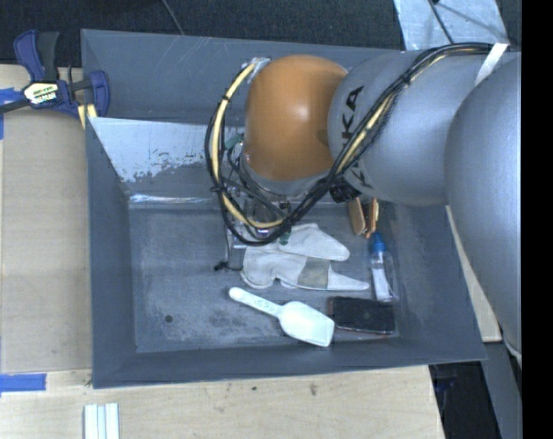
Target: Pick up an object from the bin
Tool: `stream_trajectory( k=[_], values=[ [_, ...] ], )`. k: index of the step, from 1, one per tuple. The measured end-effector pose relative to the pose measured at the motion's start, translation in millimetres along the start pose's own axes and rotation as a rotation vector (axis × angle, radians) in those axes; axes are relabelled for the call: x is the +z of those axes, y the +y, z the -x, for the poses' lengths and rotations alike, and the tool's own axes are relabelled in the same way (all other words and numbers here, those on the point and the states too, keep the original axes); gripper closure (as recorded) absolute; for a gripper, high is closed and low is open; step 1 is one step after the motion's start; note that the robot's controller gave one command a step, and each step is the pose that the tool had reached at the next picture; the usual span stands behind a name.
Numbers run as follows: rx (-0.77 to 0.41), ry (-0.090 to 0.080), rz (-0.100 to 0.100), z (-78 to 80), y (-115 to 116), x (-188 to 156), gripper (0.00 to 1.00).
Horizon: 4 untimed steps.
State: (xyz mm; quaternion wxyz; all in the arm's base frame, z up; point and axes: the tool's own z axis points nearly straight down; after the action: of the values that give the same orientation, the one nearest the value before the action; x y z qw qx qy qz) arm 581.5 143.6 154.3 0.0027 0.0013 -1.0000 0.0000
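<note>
Reaching in from the right over the grey metal bin [111, 245], silver arm [422, 126] bending down, rounded orange cover [290, 117] hanging above the middle. Hiding the gripper [232, 252] under cables: open or closed, cannot tell. Hovering at the left edge of a crumpled white cloth glove [299, 254]; lying nearby, a white plastic scoop [290, 314] and a flat black pad [363, 315]

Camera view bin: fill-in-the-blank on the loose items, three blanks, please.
The white plastic scoop lies with its bowl next to a flat ____ rectangular block.
Just above the scoop in the view lies a crumpled ____ cloth.
The clear plastic tube by the grey metal bin's right wall has a ____ cap.
Missing: black; white; blue.
</note>
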Motion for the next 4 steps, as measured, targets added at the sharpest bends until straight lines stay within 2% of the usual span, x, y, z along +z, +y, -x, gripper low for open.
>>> stream_trajectory(
  k=[1, 2, 3, 4],
  values=[
    [0.002, -0.008, 0.001, 2.0, -1, -5, 0.0],
    [-0.022, -0.015, 0.003, -8.4, -34, 31, 0.0],
    [0.069, -0.009, 0.0, 6.3, -60, 67, 0.0],
    [0.103, -0.01, 0.001, -19.2, -103, 83, 1.0]
  ],
)
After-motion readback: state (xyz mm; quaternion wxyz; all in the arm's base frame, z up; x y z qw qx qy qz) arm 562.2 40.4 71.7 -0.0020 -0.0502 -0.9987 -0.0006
